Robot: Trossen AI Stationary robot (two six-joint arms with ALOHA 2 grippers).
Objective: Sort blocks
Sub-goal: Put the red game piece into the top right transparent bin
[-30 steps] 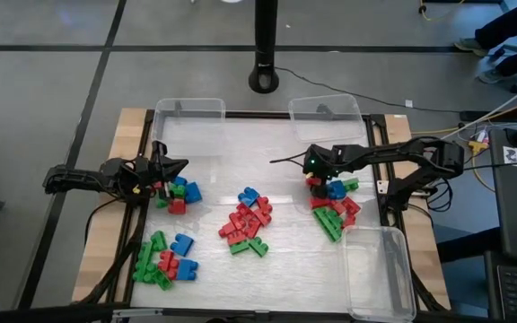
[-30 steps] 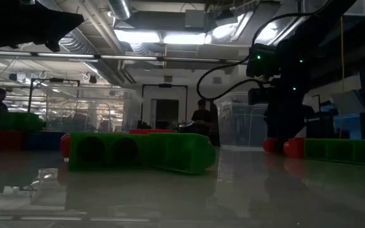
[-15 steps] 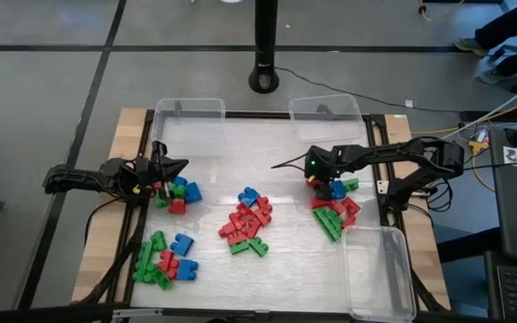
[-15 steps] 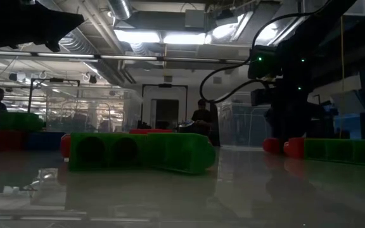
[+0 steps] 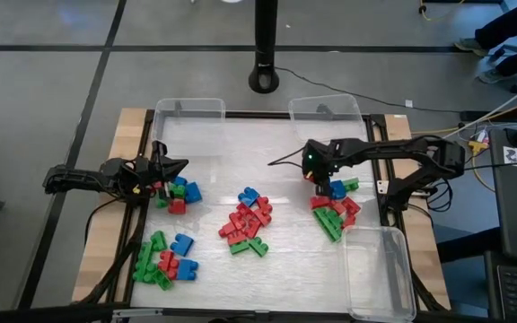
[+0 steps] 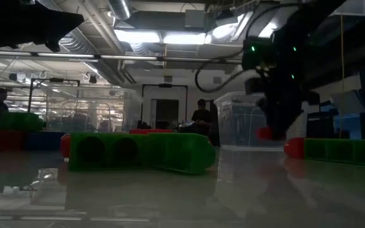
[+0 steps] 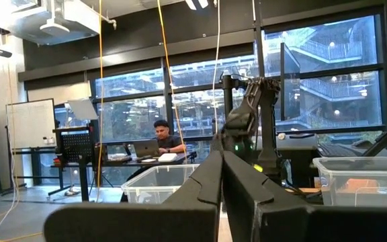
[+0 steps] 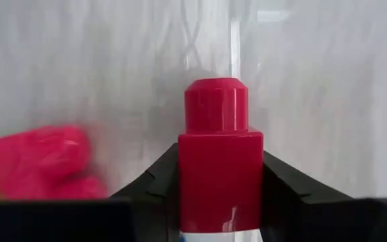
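Note:
Red, green and blue blocks lie on the white table in several heaps: left [image 5: 179, 192], near left [image 5: 164, 258], middle [image 5: 248, 220] and right [image 5: 335, 212]. My right gripper [image 5: 318, 178] hangs over the far end of the right heap, shut on a red block [image 8: 220, 175], which also shows red under the dark hand in the low view [image 6: 265, 133]. My left gripper [image 5: 174, 167] waits shut at the table's left edge, raised beside the left heap, with nothing in it [image 7: 222, 181]. My right gripper pinches the red block by two opposite sides [image 8: 183, 181] between its two fingers [image 8: 154, 183]. The fingers come from above, pointing steeply down. The block's stud end [image 8: 216, 104] reaches out beyond the fingertips. The block is lifted clear of the table and the heap.
Clear plastic bins stand at the far left [image 5: 189, 112], the far right [image 5: 326, 109] and the near right corner [image 5: 380, 269]. A black post's foot [image 5: 264, 79] stands beyond the far edge. People sit in the room behind the table.
My right gripper has taken hold of the red block at the right heap and risen with it. The block rested on the table a moment ago and now hangs clear below the hand.

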